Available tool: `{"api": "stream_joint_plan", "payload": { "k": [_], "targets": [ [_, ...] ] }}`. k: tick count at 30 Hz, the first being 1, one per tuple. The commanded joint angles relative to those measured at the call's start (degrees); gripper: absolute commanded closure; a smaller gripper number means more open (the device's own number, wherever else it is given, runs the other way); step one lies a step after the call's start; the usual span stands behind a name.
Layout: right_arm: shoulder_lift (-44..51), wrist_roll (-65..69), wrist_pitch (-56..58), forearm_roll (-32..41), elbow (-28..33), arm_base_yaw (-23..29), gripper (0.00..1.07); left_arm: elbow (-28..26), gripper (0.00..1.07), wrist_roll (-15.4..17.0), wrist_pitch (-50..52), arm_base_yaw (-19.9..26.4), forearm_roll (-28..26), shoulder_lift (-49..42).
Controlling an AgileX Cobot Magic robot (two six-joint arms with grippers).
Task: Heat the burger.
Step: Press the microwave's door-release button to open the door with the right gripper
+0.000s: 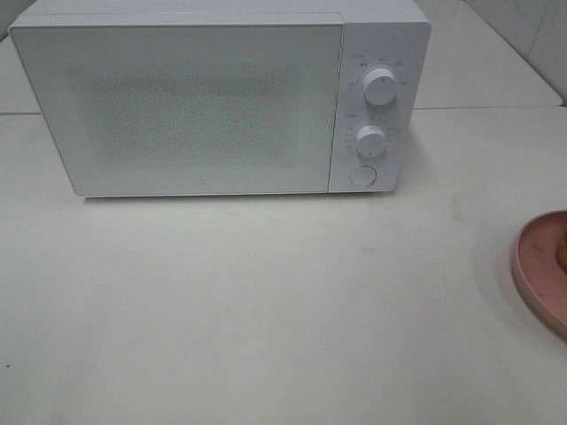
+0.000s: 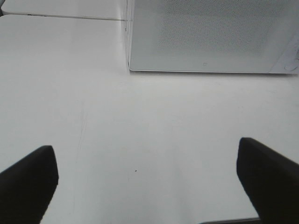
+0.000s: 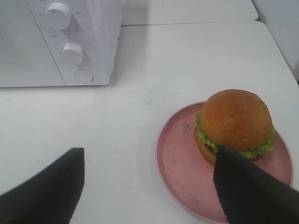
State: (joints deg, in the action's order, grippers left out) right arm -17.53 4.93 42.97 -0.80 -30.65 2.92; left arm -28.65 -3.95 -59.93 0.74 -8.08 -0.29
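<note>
Burger [image 3: 236, 123]: sat on pink plate [image 3: 177, 163], near the right arm, handy for lifting.
Microwave [image 1: 177, 106]: shut, likely needing opening first.
Left gripper [image 2: 147, 184]: spread, empty.
Right gripper [image 3: 149, 186]: spread near plate, empty.

The microwave [image 1: 177, 106] stands at the back of the table [image 1: 266, 310]. On its right side the upper knob [image 1: 379, 86] sits above the lower knob [image 1: 371, 140], with the button [image 1: 361, 175] beneath both. The plate [image 1: 540, 266] lies further forward and to the right, well apart from the microwave, and the burger [image 3: 236, 122] rests on it.
</note>
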Motion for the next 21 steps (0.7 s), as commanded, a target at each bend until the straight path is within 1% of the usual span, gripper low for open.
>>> {"api": "stream_joint_plan", "payload": {
  "k": [1, 9, 10, 11, 13, 17, 18, 19, 21],
  "targets": [
    [-2.06, 0.11, -3.04, 0.06, -0.63, 0.00, 0.32, 0.23, 0.10, -0.23, 0.57, -0.23, 0.00, -1.43],
    [-11.12, 0.11, -12.26, 0.06, 1.20, 0.00, 0.32, 0.23, 0.10, -0.23, 0.57, -0.23, 0.00, -1.43],
    [-11.12, 0.11, -12.26, 0.06, 1.20, 0.00, 0.32, 0.23, 0.10, -0.23, 0.57, -0.23, 0.00, -1.43],
    [-13.24, 0.11, -14.55, 0.06, 1.60, 0.00, 0.32, 0.23, 0.10, -0.23, 0.57, -0.23, 0.00, -1.43],
    [-14.27, 0.11, -15.99, 0.06, 1.89, 0.00, 0.32, 0.23, 0.10, -0.23, 0.57, -0.23, 0.00, -1.43],
    [-19.65, 0.17, -22.23, 0.06, 2.01, 0.00, 0.32, 0.23, 0.10, -0.23, 0.57, -0.23, 0.00, -1.43],
    [-19.65, 0.17, -22.23, 0.06, 2.01, 0.00, 0.32, 0.23, 0.10, -0.23, 0.57, -0.23, 0.00, -1.43],
    [-21.94, 0.17, -25.10, 0.06, 2.01, 0.00, 0.32, 0.23, 0.10, -0.23, 0.57, -0.23, 0.00, -1.43],
    [-23.20, 0.17, -26.18, 0.06, 2.01, 0.00, 0.32, 0.23, 0.10, -0.23, 0.57, -0.23, 0.00, -1.43]
  ]
}}
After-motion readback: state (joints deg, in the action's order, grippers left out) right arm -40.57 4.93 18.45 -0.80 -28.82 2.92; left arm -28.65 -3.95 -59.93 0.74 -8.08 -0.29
